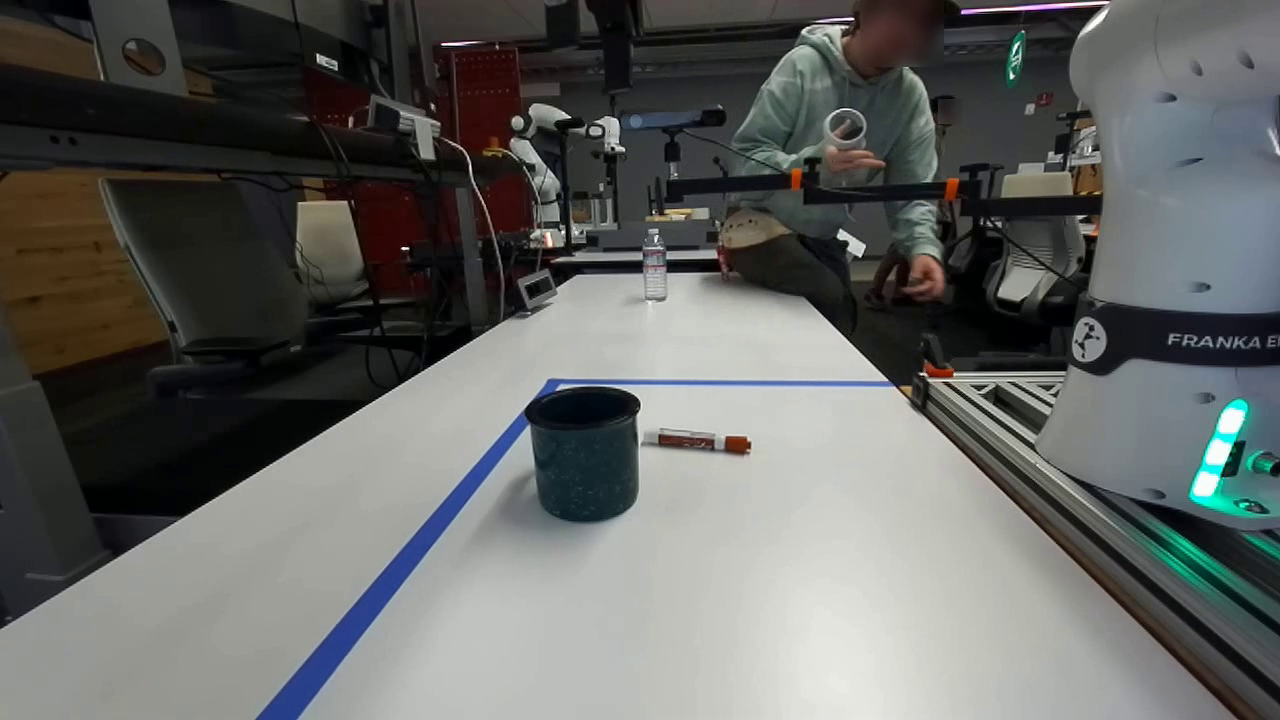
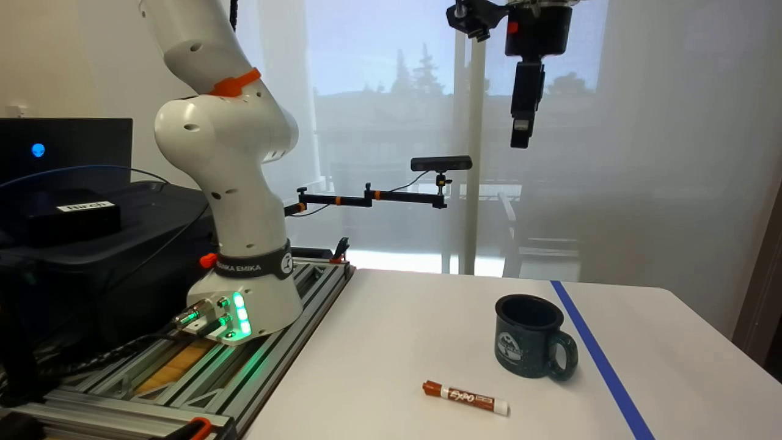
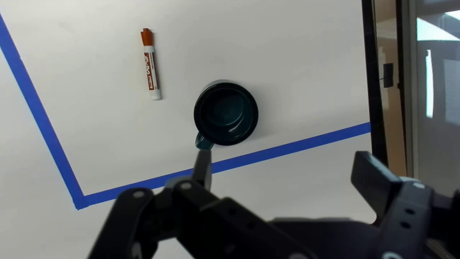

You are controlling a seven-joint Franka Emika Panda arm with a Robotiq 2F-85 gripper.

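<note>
Hovering hand [image 3: 283, 158], parted jaws only in wrist view, mug [image 2: 526, 345] below

A white table [image 1: 760, 600] carries a dark mug [image 2: 528, 345], a marker [image 2: 465, 398], blue tape [image 1: 407, 560] and a bottle [image 1: 655, 270].

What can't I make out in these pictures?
Person in pale green hoodie: face blurred, in an exterior view.
Dark green speckled mug: details of its white badge too small, in an exterior view.
White jointed robot arm: upper part cut off by the top edge, in both exterior views.
Black two-fingered gripper: rear cut off by the wrist view's bottom edge.
</note>
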